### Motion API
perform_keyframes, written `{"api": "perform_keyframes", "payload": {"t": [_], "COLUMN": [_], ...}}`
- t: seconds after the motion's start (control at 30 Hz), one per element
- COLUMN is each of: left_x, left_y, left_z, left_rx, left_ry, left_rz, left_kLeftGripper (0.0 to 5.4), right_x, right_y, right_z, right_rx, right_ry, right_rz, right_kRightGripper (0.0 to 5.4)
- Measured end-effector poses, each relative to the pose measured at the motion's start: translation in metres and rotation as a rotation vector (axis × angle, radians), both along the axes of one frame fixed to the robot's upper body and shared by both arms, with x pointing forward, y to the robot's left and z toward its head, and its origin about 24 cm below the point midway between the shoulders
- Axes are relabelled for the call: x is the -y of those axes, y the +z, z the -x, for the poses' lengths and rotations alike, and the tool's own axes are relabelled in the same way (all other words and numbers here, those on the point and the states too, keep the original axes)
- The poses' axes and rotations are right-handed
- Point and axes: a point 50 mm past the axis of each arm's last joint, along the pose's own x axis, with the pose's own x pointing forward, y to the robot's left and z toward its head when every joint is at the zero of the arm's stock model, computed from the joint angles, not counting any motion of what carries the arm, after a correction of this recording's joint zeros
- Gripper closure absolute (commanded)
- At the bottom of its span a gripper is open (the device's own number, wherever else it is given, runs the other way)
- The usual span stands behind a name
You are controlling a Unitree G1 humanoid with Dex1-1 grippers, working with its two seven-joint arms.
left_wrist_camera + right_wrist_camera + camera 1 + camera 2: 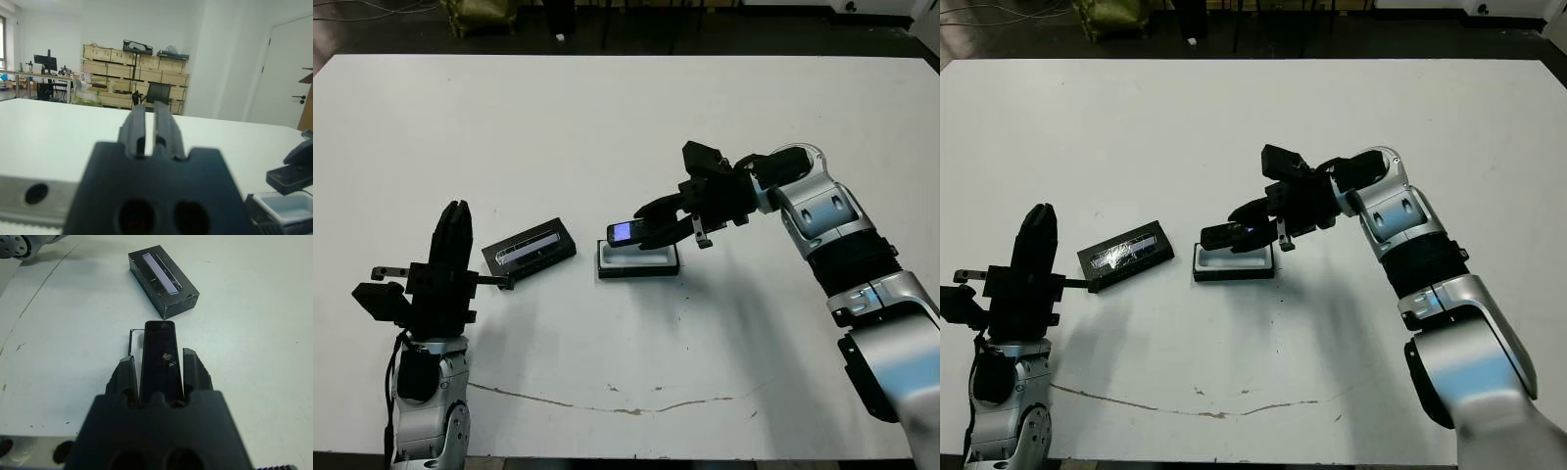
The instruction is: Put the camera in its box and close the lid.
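- Black fingers of the right gripper (651, 227) pinch tight on the camera (628, 233), one on each long side, as the right wrist view shows plainly.
- Camera is off the table, held roughly level just above the box (638, 260), its bluish-purple screen lit and facing up at the outer end.
- Box sits open near the middle of the white table (607, 127), black walls, white lining showing under the camera.
- Lid (529, 247) lies flat just beside the box on the robot's left, apart from it, silvery strip up.
- Left gripper (456, 223) points forward and slightly up near the table's near-left edge, fingers nearly together with only a thin slit between, holding nothing.
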Motion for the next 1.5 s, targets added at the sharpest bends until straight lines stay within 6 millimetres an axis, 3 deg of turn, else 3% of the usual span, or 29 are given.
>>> {"api": "perform_keyframes", "payload": {"t": [0.93, 1.5], "left_x": [0.001, 0.004], "left_y": [-0.003, -0.003], "left_z": [0.002, 0.003], "left_rx": [-0.015, -0.021], "left_ry": [0.001, 0.006], "left_rz": [0.014, 0.028], "left_kLeftGripper": [5.4, 5.4], "right_x": [-0.011, -0.015], "right_y": [-0.02, -0.035], "right_z": [0.001, 0.005], "right_rx": [-0.004, 0.003], "right_ry": [0.031, -0.084], "right_rz": [0.13, 0.025], "right_kRightGripper": [4.79, 4.81]}}
